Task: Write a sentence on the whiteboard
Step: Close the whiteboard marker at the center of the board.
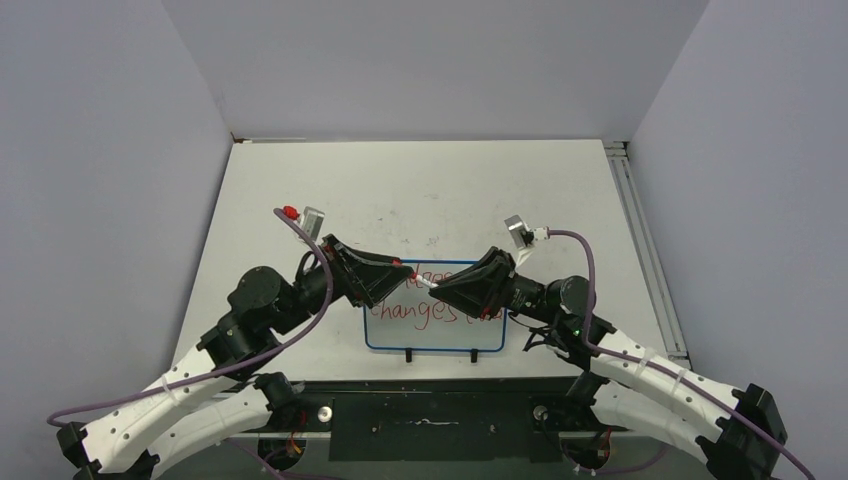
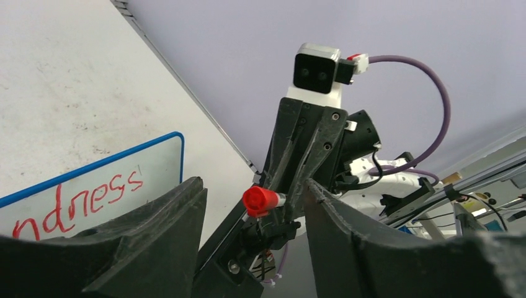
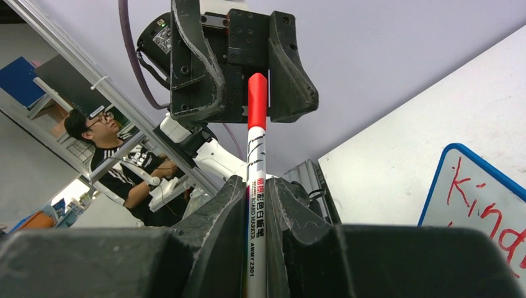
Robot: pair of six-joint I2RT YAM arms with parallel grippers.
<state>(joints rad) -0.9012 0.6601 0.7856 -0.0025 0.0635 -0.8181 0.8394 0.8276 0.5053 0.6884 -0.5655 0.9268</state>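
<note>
The right gripper [image 3: 256, 186] clamps a marker [image 3: 255, 155]. At its 9 o'clock the left gripper [image 2: 254, 186] stands open around the cap [image 2: 260, 200].

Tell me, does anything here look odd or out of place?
Nothing spilled or broken. One curious sight: the right gripper holds a marker in mid-air above the whiteboard, its red end poking between the left gripper's parted fingers.
</note>
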